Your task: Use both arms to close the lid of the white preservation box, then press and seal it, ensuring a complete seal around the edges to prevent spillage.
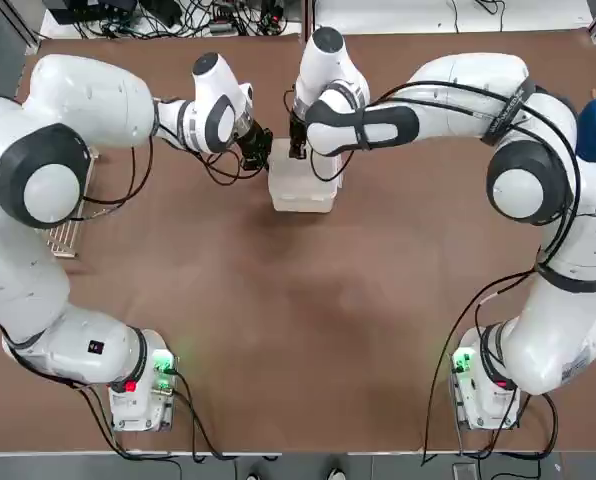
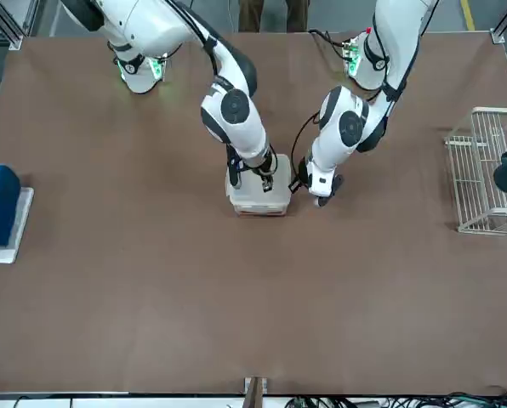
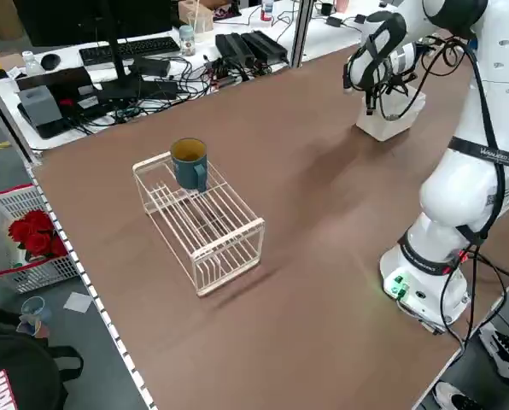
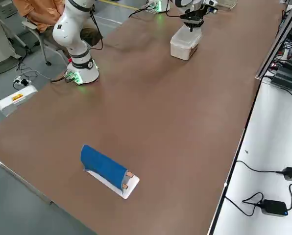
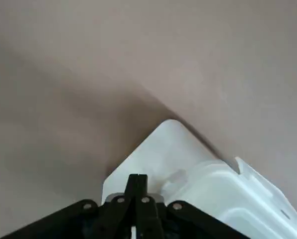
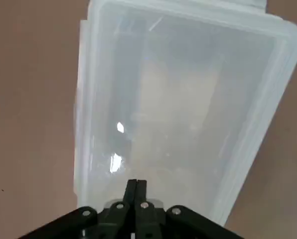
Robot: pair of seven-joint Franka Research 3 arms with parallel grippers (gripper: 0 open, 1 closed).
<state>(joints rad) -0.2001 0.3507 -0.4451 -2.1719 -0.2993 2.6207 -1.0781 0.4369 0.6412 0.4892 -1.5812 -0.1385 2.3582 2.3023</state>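
The white preservation box (image 1: pixel 303 195) sits on the brown counter (image 1: pixel 308 310), toward the far side and around the middle from left to right. Its translucent lid (image 6: pixel 178 104) lies over the top, with the rounded rim (image 6: pixel 260 104) running around it. A flap (image 5: pixel 268 189) stands out from the side of the box; whether the seal is complete all the way round cannot be told.

The right gripper (image 2: pixel 267 182) is over the box, its two fingers closed together and pointing down at the lid, holding nothing. The left gripper (image 2: pixel 295 185) is closed too, with nothing between its fingers, and is at the left side of the box, close to a corner. Whether either one touches the plastic is hard to tell. Both white arms reach in from the near side, the left arm (image 1: pixel 98 105) and the right arm (image 1: pixel 458 100) bending toward each other.

On the left part of the counter stands a white wire rack (image 3: pixel 207 235) with a blue-green mug (image 3: pixel 189 164) on top. At the far right lies a blue piece (image 4: pixel 104 166) on a white base (image 4: pixel 130 185). Beyond the far edge are black cables (image 1: pixel 198 18) on a white surface (image 1: pixel 398 14). Past the left side, a basket (image 3: pixel 41 275) with red flowers (image 3: pixel 37 235) is on the floor. A person (image 4: pixel 43 17) in an orange top is seated beyond the near side.
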